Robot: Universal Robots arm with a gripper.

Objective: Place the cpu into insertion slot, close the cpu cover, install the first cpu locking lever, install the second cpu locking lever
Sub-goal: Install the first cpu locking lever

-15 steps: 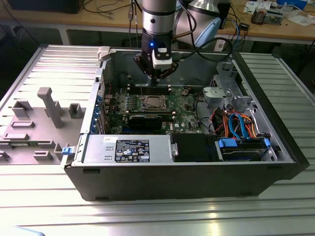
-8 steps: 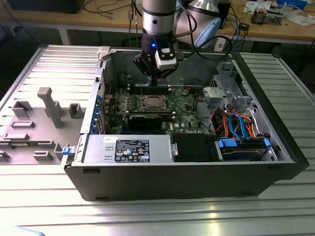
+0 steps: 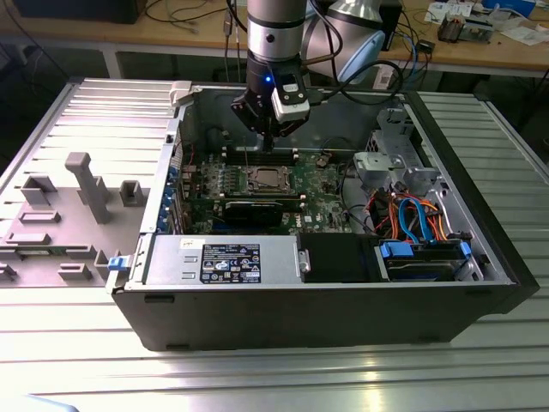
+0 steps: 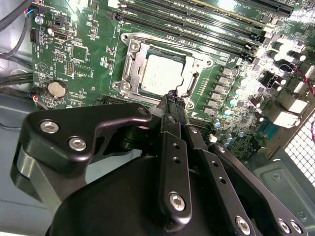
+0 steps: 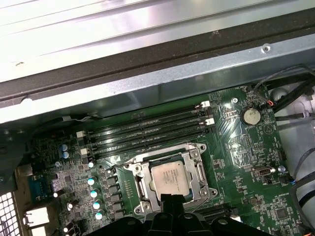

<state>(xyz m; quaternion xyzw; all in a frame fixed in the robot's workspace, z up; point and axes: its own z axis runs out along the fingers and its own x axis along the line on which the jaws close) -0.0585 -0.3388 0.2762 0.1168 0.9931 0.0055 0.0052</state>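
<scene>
Cpu (image 5: 167, 176) seated, cover (image 5: 199, 172) down. My hand (image 4: 173, 97), pressed together and seemingly empty, hangs at its 12 o'clock in the exterior view. I judge this the first-lever step, calling for fine aim.

Open room above cpu (image 5: 170, 178) inside chassis (image 3: 343, 322)

1. Arm (image 3: 273, 34): round silver-grey tube, with a black band and a small blue light (image 3: 268, 80) at the wrist.
2. Camera box (image 3: 290, 96): white and grey, boxy, mounted beside the wrist.
3. Gripper (image 4: 174, 101): matt black, built of flat rounded link plates and narrow bars with small holes.
4. Screws (image 4: 49, 127): silver, hex-socket heads, sunk into the black plates.
</scene>
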